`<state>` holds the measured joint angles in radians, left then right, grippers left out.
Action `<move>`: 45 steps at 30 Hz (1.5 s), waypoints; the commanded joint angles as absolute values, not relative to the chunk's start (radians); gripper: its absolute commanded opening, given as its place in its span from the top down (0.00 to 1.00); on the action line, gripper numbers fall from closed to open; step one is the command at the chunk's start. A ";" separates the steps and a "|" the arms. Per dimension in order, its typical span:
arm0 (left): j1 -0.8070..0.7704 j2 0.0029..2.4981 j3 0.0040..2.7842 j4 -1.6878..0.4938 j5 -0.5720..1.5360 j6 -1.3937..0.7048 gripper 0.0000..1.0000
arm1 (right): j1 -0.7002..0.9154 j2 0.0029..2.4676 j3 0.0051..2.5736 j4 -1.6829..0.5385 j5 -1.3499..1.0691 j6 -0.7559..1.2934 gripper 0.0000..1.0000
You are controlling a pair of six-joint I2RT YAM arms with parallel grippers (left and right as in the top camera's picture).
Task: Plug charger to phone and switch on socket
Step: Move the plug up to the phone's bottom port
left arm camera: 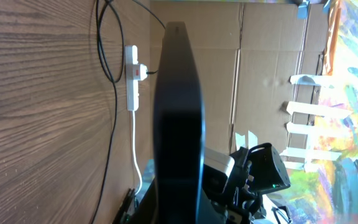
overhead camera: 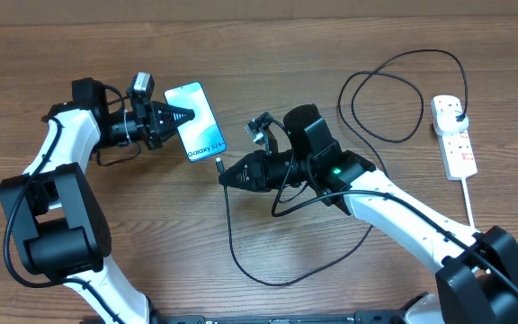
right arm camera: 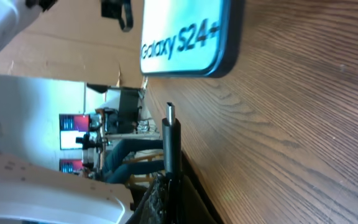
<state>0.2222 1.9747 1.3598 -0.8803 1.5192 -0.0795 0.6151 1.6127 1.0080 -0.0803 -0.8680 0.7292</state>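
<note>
— Squarely at centre-left of your table (overhead camera: 331, 36) is the phone (overhead camera: 203, 121), a slim flat slab with dark edges and rounded corners. Its screen is bright light blue, with dark "Galaxy S24+" lettering near the end facing your right arm.

— Your left gripper (overhead camera: 180, 116) is closed on the long edge nearest your left arm, its dark pointed fingers pinching it. Your left wrist view shows the phone only as a blurred dark band, edge-on. It is held up clear of the wood.

— The charger (overhead camera: 230, 225) is a thin black cable. Your right gripper (overhead camera: 224, 173) is clamped on its black connector body. The small metal connector tip (right arm camera: 170, 113) juts out near the phone's lettered end but does not touch it.

— From there the cable drops toward the table's near edge, curves up to your right arm and is hidden. It shows again as a wide loop at far right, ending in a white plug head (overhead camera: 458, 112) seated in the end outlet of the socket (overhead camera: 455, 135).

— That socket is a narrow white plastic strip, well apart from the phone. It has a red switch (left arm camera: 132, 73) beside the plug, and a thick white cord (overhead camera: 469, 202) trails off it. The table is matte brown wood grain.
</note>
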 commanded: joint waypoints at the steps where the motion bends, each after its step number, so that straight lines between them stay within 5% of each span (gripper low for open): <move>1: 0.222 1.962 1.359 -0.871 1.581 -0.090 0.96 | 0.615 1.597 0.999 -0.036 -0.835 0.805 0.96; 12: 0.222 1.962 1.359 -0.831 1.581 -0.090 0.96 | 0.635 1.597 0.862 0.277 -0.855 0.936 0.96; 45: 0.163 1.962 1.359 -0.822 1.581 -0.086 0.96 | 0.622 1.597 0.825 0.306 -0.809 0.995 0.96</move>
